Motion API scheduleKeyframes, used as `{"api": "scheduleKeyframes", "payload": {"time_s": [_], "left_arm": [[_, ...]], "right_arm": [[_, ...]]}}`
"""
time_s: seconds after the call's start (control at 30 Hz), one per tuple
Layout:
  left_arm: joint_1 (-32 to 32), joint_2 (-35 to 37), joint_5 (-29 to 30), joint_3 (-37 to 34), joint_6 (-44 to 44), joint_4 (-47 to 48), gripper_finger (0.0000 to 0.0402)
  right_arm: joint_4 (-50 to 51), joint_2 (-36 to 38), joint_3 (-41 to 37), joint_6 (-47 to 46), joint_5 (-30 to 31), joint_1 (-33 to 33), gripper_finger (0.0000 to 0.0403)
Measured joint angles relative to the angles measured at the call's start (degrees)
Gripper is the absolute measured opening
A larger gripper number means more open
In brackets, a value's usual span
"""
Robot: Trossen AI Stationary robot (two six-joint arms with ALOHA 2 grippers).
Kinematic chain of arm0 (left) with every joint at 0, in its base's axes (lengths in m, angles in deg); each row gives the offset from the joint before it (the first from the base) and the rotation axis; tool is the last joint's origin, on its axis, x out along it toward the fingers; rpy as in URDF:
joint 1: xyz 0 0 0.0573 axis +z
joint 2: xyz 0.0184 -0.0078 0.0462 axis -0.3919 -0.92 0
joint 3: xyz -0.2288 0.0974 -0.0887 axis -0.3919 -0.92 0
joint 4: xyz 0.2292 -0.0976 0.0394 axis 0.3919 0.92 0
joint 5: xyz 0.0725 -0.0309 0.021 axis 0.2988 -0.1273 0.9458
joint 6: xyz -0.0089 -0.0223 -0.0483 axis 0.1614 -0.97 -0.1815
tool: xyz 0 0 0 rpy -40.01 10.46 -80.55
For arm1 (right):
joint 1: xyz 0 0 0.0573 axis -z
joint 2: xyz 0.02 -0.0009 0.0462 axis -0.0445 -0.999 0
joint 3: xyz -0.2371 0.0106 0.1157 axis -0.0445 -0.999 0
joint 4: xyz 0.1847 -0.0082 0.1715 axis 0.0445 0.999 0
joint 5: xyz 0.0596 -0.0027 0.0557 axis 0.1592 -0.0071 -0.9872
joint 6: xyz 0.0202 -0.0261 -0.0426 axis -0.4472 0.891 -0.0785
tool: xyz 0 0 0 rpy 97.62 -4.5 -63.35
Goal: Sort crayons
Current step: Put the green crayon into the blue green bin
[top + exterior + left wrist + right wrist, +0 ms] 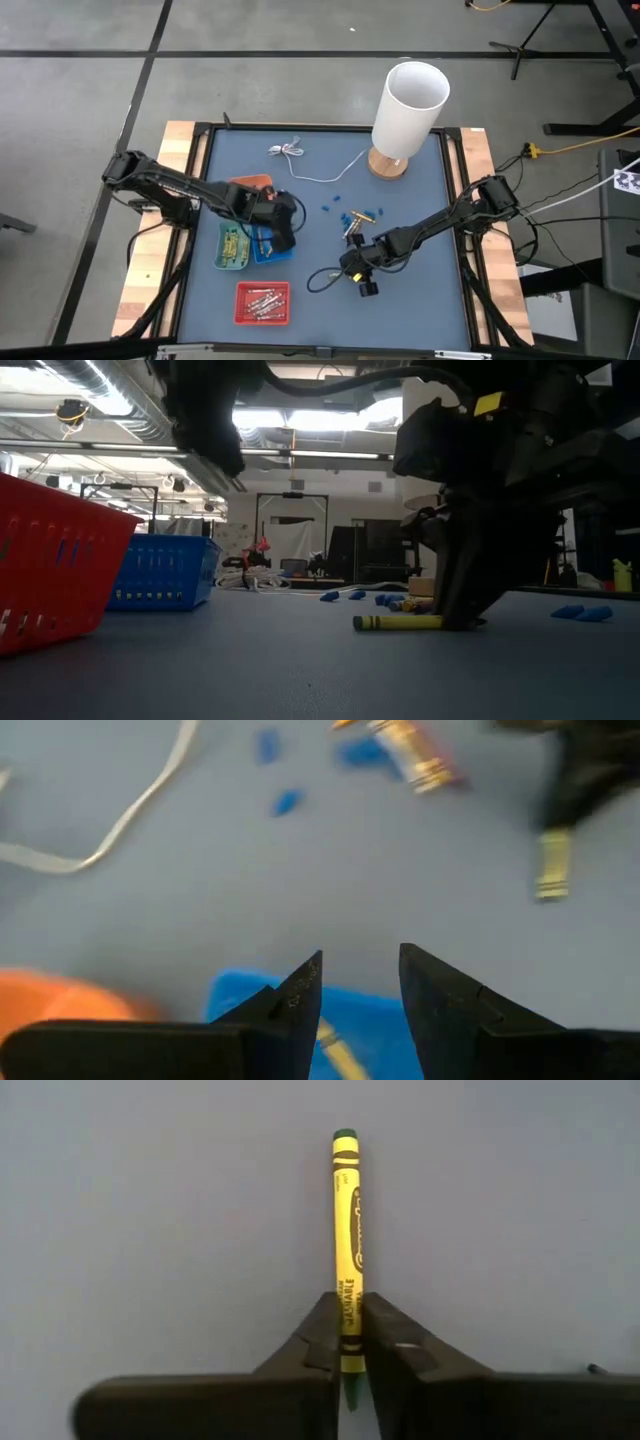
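The right pincer [350, 1355] is pressed together on a yellow crayon [347, 1250], its two dark fingers [318, 1342] pinching the stick near one end while the rest of it juts out ahead with a dark green tip. From table height the same crayon [398, 623] lies flat on the blue-grey tabletop [420, 300], so it is gripped but not lifted. Seen from above, this pincer [352, 264] sits a little right of the tabletop's middle, toward the near side.

The left pincer [360, 990] hangs spread with nothing between its fingers, above the blue tray [272, 247] on the left half of the tabletop; a yellow stick shows in that tray just below it.

Beside the blue tray on its left is a green tray [233, 246] holding yellowish crayons, and nearer the front edge a red tray [262, 302] with a pale bundle of them. A few more crayons [360, 219] lie loose just beyond the right pincer (among small blue bits [333, 205]). A white cable [300, 160] curls at the far side, next to a white lamp [408, 112] on a wooden base.
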Motion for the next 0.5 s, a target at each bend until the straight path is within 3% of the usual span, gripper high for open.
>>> {"api": "scheduleKeyframes", "payload": {"time_s": [0.13, 0.27, 0.5], "left_arm": [[-3.8, 0.0, -1.5, 0.0, 2.8, -6.3, 0.0118], [-7.6, 0.0, -1.5, 0.0, 5.3, -10.5, 0.0118], [-13.0, 0.0, -1.5, 0.0, 9.4, -12.3, 0.0118]], "right_arm": [[-0.6, 0.0, -0.1, 0.0, 0.0, 0.0, 0.0009], [-3.5, 0.0, -0.3, 0.0, 0.0, 0.0, 0.0024], [-17.1, -0.2, -0.3, 0.0, 0.0, 0.0, 0.0012]]}}
